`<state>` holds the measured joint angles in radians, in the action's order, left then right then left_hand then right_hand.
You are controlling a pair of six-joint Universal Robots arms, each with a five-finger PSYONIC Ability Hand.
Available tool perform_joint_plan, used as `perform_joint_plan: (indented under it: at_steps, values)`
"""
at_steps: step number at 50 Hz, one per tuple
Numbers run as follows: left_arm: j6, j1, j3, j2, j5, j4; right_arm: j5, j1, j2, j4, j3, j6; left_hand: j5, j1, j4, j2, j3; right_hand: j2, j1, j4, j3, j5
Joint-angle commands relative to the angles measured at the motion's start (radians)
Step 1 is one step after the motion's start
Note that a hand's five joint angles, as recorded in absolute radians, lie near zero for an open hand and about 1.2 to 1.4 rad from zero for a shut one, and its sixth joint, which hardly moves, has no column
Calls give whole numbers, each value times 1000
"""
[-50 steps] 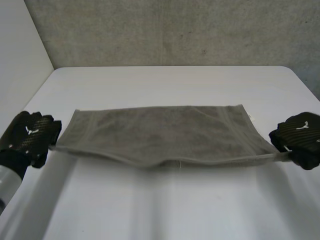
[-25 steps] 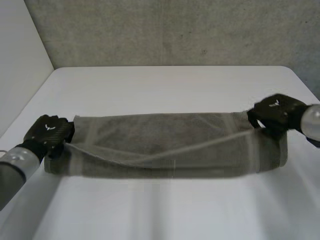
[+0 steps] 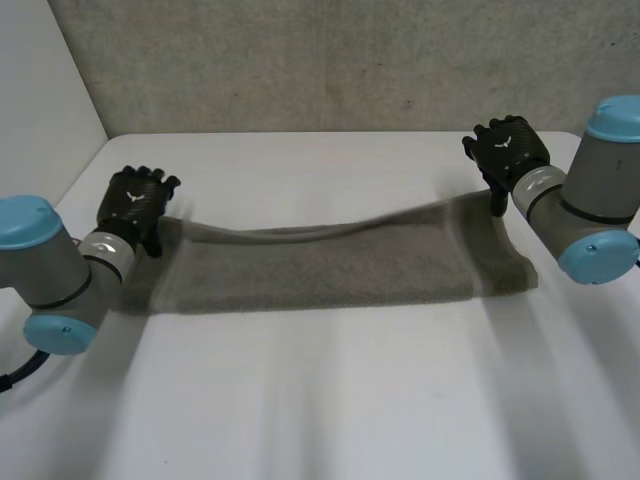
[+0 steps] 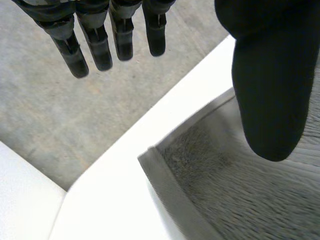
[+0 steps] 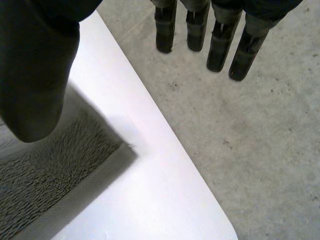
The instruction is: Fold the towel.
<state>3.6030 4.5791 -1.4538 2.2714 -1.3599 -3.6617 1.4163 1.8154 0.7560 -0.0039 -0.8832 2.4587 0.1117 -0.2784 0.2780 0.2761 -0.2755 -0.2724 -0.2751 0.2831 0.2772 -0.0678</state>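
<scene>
White tabletop point(image 3: 330, 400) — the towel point(image 3: 330, 265) now lies doubled, near edge carried to its far edge. Left hand point(image 3: 135, 200) and right hand point(image 3: 510, 148) at its far corners, fingers spread, released — first fold looks done.

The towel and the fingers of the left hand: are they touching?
Apart. In the left wrist view the fingers of the left hand are straight, and bare table shows between them and the towel corner.

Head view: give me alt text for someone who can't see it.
A grey towel lies folded into a long strip across the white table. The robot's left hand is at its far left corner and the right hand at its far right corner, both open.
</scene>
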Motion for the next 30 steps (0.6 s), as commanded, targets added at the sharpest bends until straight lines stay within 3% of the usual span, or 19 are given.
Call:
perform_joint_plan:
  at_steps: [1, 9, 19, 23, 30]
  values:
    - [0, -14, -5, 13, -2, 22, 47, 12, -17, 5, 6, 5, -112, 104, -104, -102, 101, 98, 101, -109, -103, 68]
    - [-3, -3, -57, -67, -45, 28, 52, 2, 91, 16, -114, 19, -112, 104, -104, -102, 101, 98, 101, -109, -103, 68]
    - [-12, 14, -241, -262, -61, 28, 24, -2, 333, 13, -469, 16, -112, 104, -104, -102, 101, 98, 101, -109, -103, 68]
    - [-35, 12, -301, -323, -59, 26, 3, -17, 356, 13, -532, 16, -112, 104, -104, -102, 101, 51, 53, -61, -55, 21]
    - [-193, 12, -387, -386, -56, 28, -88, -91, 318, -19, -614, 20, -112, 104, -104, -102, 101, -97, -95, 87, 93, -127]
